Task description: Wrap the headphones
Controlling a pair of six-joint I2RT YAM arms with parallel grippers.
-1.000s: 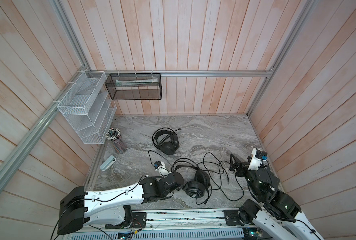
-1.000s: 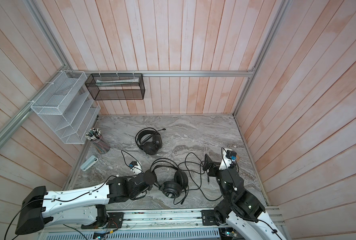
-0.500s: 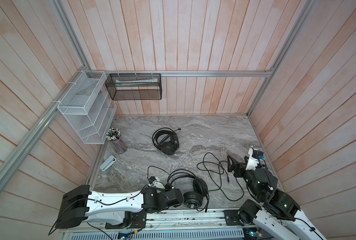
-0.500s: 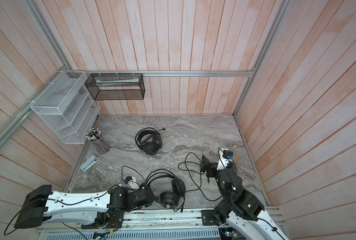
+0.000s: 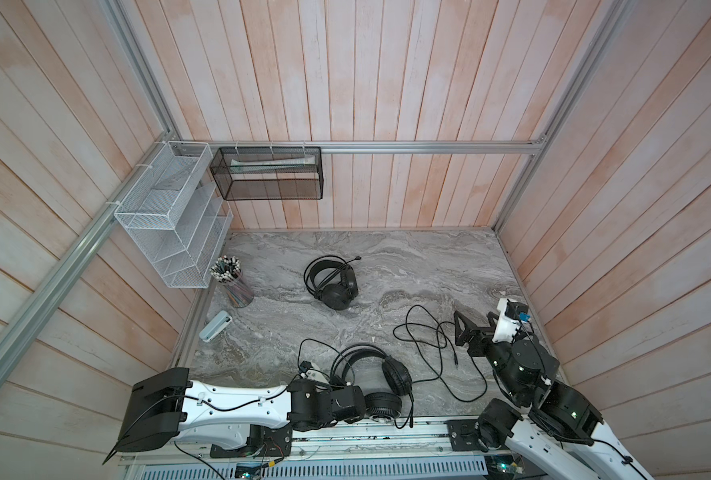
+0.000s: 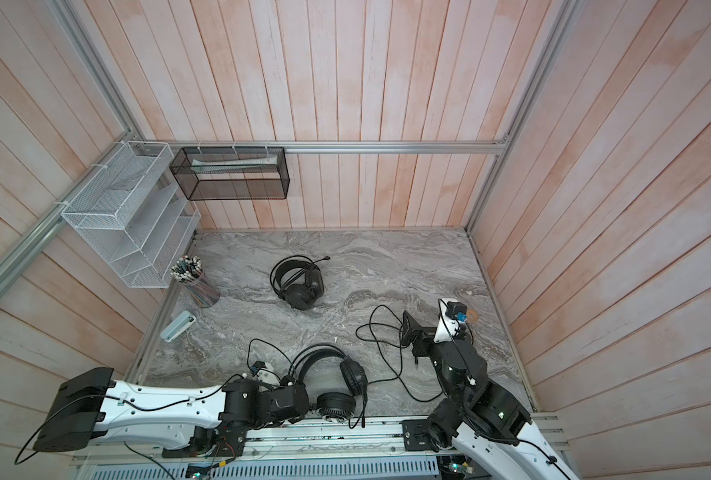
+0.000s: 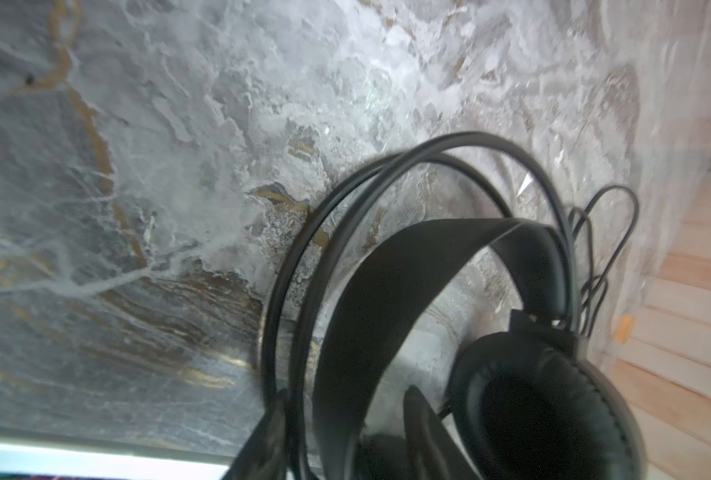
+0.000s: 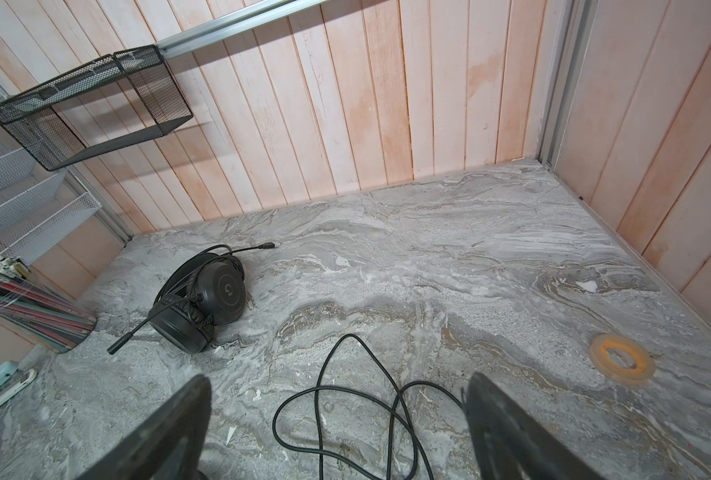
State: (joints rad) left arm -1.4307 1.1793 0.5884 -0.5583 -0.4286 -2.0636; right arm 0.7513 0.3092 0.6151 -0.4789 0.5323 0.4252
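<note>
At the counter's [image 5: 387, 257] near edge, a grille-cupped headset [image 5: 396, 376] lies unwrapped.
Left fingers [image 7: 262, 449] are at its headband, grip unclear. Right fingers [image 8: 170, 432] gape empty over the limp, tangle-prone cable [image 8: 347, 336], probably best gathered from the cup end.

Surface: grey marble-patterned tabletop [image 5: 428, 266]
Middle: black smooth-cupped headset with boom mic [image 5: 333, 286]
Near edge: black grille-backed headset [image 5: 396, 376]; thin black cable [image 8: 346, 336] sprawled loose
Left wall: clear cup of coloured pencils [image 5: 235, 284]; pale mint flat case [image 5: 215, 326]
Right wall: flat orange ring [image 8: 621, 359]
</note>
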